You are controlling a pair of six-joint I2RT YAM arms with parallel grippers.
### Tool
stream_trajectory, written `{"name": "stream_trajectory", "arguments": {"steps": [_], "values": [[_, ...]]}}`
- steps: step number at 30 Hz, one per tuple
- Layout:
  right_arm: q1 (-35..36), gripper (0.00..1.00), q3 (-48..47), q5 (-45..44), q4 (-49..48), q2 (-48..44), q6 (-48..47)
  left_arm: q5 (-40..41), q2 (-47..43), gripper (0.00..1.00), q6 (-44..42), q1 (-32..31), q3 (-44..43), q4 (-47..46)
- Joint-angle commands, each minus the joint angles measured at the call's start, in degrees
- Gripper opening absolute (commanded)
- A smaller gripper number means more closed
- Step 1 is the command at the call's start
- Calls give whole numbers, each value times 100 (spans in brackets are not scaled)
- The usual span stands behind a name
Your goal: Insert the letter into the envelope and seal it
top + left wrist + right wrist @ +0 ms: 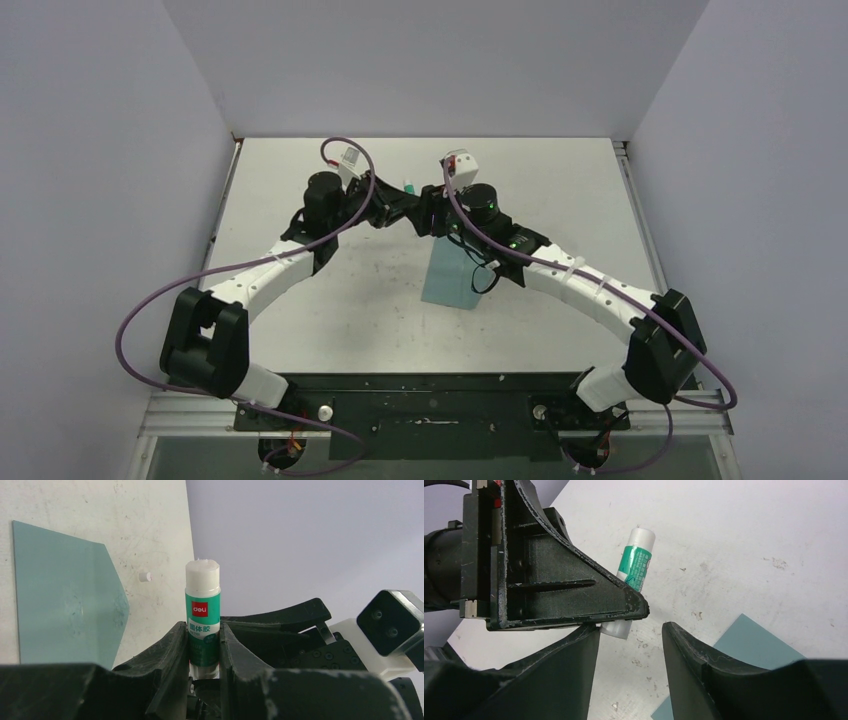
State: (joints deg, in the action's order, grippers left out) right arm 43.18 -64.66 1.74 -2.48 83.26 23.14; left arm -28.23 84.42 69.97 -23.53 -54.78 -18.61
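Clamping glue stick [202,611], left gripper [204,630], envelope [65,595] flap wrist-view only

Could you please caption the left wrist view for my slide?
Left gripper clamps a glue stick; teal envelope lies on the table.

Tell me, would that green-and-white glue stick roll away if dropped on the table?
Probably: the glue stick is a smooth round tube, so on its side it should roll across the flat table. Stood on end it looks tall and narrow, likely tippy. It seems rigid, since the left gripper pinches it without denting.
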Motion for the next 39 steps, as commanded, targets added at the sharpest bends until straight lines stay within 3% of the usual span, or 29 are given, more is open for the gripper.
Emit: {"name": "stream_trajectory", "arguments": {"steps": [1,9,14,18,25,29,32,36,39], "values": [[-20,46,-46,-37,-705,113,-102,-157,-218,0,216,-22,-264,-88],[-20,17,6,-46,-811,147,-184,-260,-319,2,268,30,-92,-83],[-35,6,124,423,-780,-30,-331,-166,-431,28,271,144,-8,-220],[-36,5,249,907,-836,-185,-469,-105,-447,43,248,207,21,-332],[-37,5,275,1061,-863,-227,-460,25,-369,47,121,200,100,-285],[-31,5,238,1169,-810,-212,-460,186,-417,43,-139,195,105,-44],[-42,5,239,1274,-807,-251,-406,272,-453,32,-429,176,15,229],[-148,5,171,1531,-792,-258,-128,249,-467,0,-606,173,19,237],[-541,5,236,2197,-1119,-273,684,206,-552,0,-650,173,25,56]]}}
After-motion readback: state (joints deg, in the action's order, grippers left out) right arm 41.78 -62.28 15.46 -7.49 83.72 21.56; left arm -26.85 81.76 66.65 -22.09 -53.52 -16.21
